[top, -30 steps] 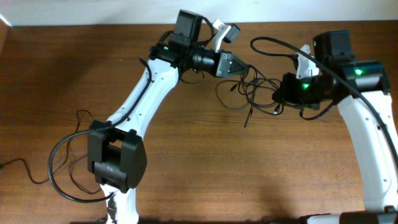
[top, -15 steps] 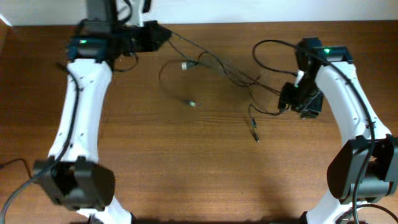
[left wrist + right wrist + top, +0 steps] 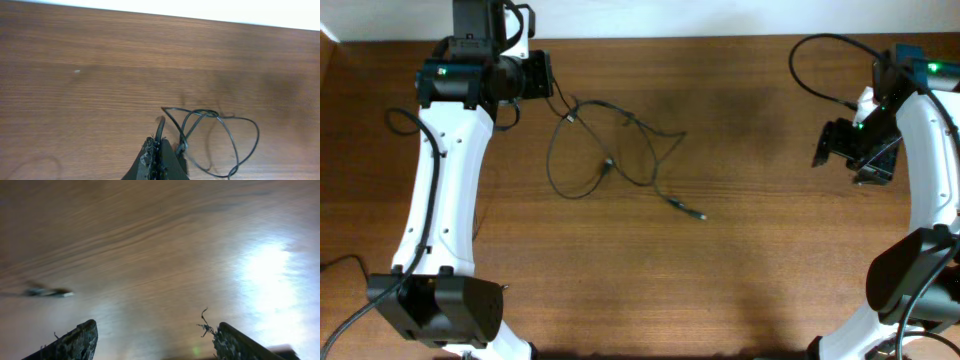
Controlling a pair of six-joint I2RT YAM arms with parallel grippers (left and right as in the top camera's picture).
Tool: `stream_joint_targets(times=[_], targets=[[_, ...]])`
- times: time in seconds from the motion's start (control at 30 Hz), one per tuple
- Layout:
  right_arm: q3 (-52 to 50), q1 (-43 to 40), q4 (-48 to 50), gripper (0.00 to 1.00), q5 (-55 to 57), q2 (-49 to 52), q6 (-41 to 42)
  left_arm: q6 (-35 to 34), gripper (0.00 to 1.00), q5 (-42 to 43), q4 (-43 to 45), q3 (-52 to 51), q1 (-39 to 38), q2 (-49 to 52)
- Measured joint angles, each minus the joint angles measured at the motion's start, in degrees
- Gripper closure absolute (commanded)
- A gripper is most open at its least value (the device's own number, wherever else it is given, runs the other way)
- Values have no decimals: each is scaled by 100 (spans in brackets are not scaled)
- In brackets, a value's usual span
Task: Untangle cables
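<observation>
Thin black cables (image 3: 620, 150) lie in loose crossing loops on the wooden table, left of centre. One plug end (image 3: 608, 163) rests inside the loops and another plug end (image 3: 695, 212) trails out to the lower right. My left gripper (image 3: 550, 82) is at the back left, shut on one cable. In the left wrist view the cable (image 3: 159, 131) rises from between the left gripper's (image 3: 158, 147) pressed fingers, and the loops (image 3: 220, 135) spread to the right. My right gripper (image 3: 823, 147) hovers far right, open and empty. The right gripper (image 3: 155, 340) shows wide-spread fingers and a blurred plug (image 3: 47, 292) on the table.
Thicker black arm wiring loops (image 3: 820, 60) near the left arm's base (image 3: 350, 270) and over the right arm. The table's back edge (image 3: 670, 38) meets a white wall just behind the left gripper.
The right gripper has opened, let go of the cables and pulled away to the right. The left arm has swung back left, dragging the cables with it; the bundle has spread into loose loops.
</observation>
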Motion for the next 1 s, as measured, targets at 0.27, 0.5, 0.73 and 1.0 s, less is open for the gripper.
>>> stream_joint_targets(times=[0.27, 0.5, 0.73, 1.0], targets=[[4, 643, 723, 24, -1768, 0, -566, 22, 100, 841, -59, 0, -131, 0], [4, 2037, 2227, 30, -2677, 0, 173, 39, 100, 1847, -472, 0, -852, 0], [4, 2586, 2977, 32, -2739, 0, 1268, 39, 100, 3093, -503, 0, -1075, 0], [4, 3261, 3296, 47, -2798, 584, 1604, -184, 100, 3451, -225, 0, -1067, 0]])
